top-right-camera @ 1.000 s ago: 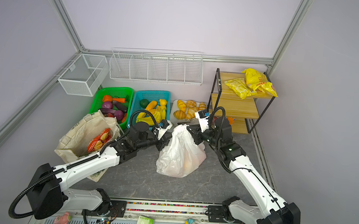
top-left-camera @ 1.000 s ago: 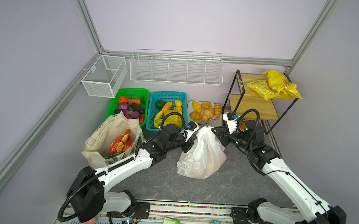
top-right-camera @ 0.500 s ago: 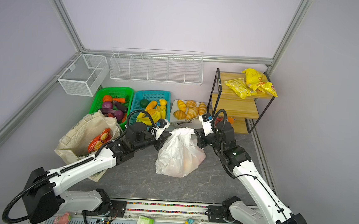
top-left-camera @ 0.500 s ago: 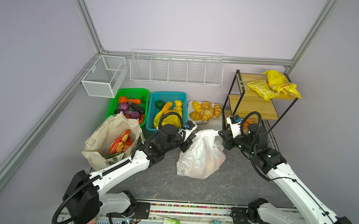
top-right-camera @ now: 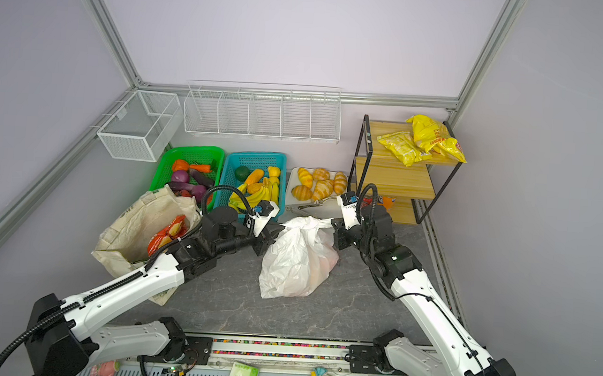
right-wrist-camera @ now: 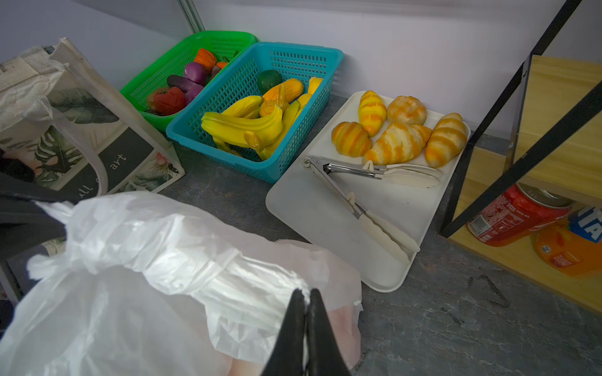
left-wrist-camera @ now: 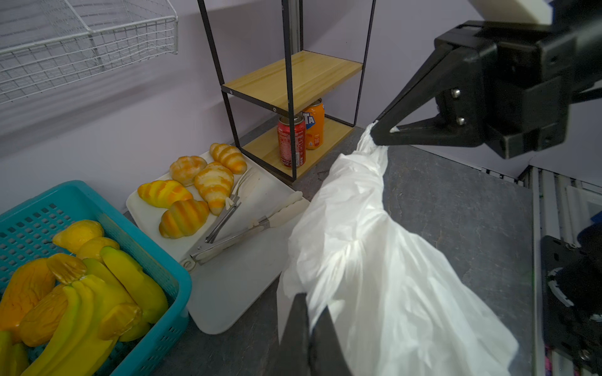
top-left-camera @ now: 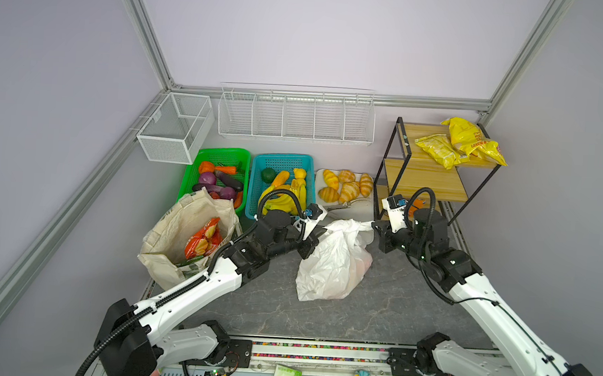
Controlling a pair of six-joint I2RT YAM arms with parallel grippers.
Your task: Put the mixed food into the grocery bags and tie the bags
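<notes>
The thin white plastic grocery bag (top-left-camera: pixel 330 267) (top-right-camera: pixel 294 264) lies on the dark table between my arms, its top twisted into a strand. My left gripper (top-left-camera: pixel 320 233) (left-wrist-camera: pixel 309 302) is shut on the bag's left handle. My right gripper (top-left-camera: pixel 373 226) (right-wrist-camera: pixel 306 294) is shut on the strand's other end. Something pale orange shows faintly through the plastic (right-wrist-camera: pixel 338 325). The cream canvas tote (top-left-camera: pixel 177 224) (top-right-camera: pixel 130 224) stands open at the left, with a red snack packet (top-left-camera: pixel 202 240) inside it.
Behind the bags sit a green basket (top-left-camera: pixel 222 150) of vegetables, a teal basket (top-left-camera: pixel 284 157) of yellow fruit and a white tray (right-wrist-camera: pixel 325 211) with croissants and tongs (right-wrist-camera: pixel 358 208). A black-framed wooden shelf (top-left-camera: pixel 425 168) at the back right holds yellow packets (top-left-camera: pixel 463 142) and cans (left-wrist-camera: pixel 291 143).
The bag's top has been drawn out sideways into a strand toward my right gripper, and the right arm has shifted slightly to the right. The left arm has shifted slightly to the left and toward the front.
</notes>
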